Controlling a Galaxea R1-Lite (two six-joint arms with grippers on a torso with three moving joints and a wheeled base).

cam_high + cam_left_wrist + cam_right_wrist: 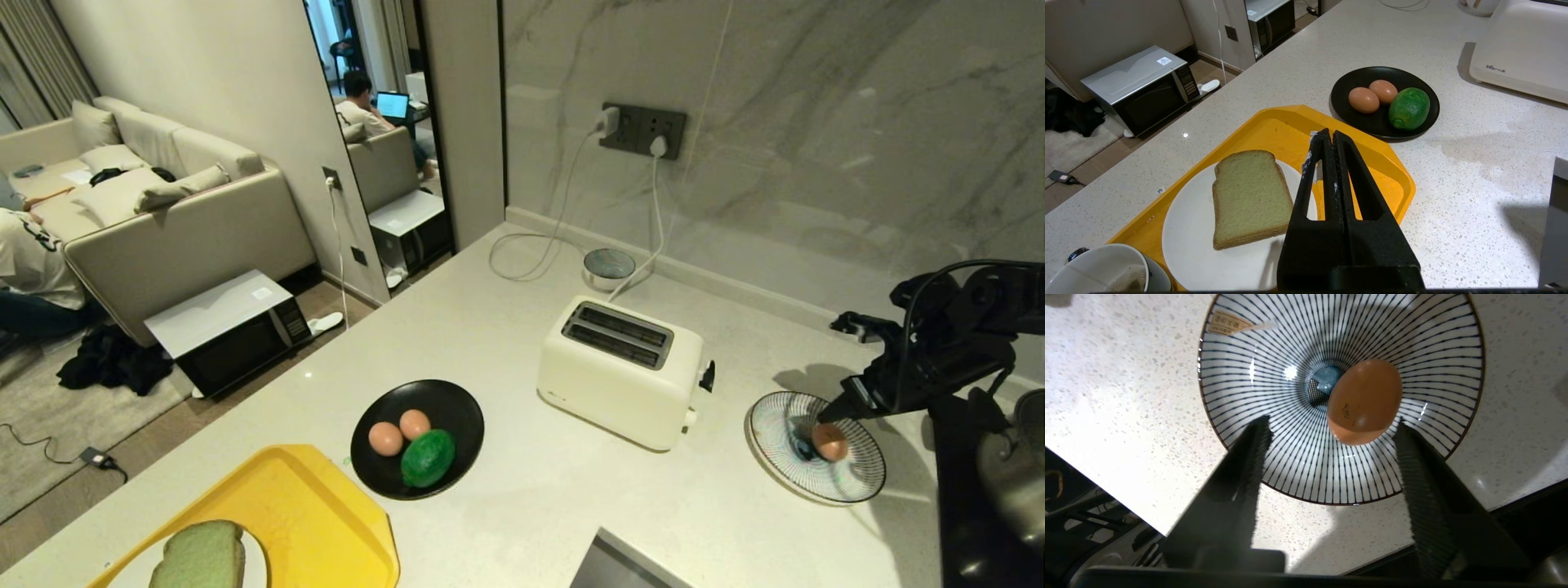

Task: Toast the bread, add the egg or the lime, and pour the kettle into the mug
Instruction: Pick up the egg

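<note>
One egg [830, 442] [1363, 402] lies in a blue-striped plate [849, 490] [1290, 465] at the right. My right gripper [826, 415] [1331, 421] hangs open just above it, the egg free between and beyond the fingers. Two more eggs [385, 438] [1363, 100] and the lime [427, 458] [1408, 108] sit on a black plate [457, 404]. The bread [1249, 196] [200, 559] rests on a white plate [1208, 261] in a yellow tray [310, 506]. My left gripper [1327, 136] is shut, empty, over the tray. The mug [1106, 269] shows in the tray. A dark rounded vessel [1012, 469], cut off, may be the kettle.
A cream toaster [620, 371] [1523, 53] with empty slots stands mid-counter, plugged into the wall socket [642, 131]. A black hob surface [980, 531] lies at the right. The counter's left edge drops to a floor with a microwave [237, 331]. A person sits far back.
</note>
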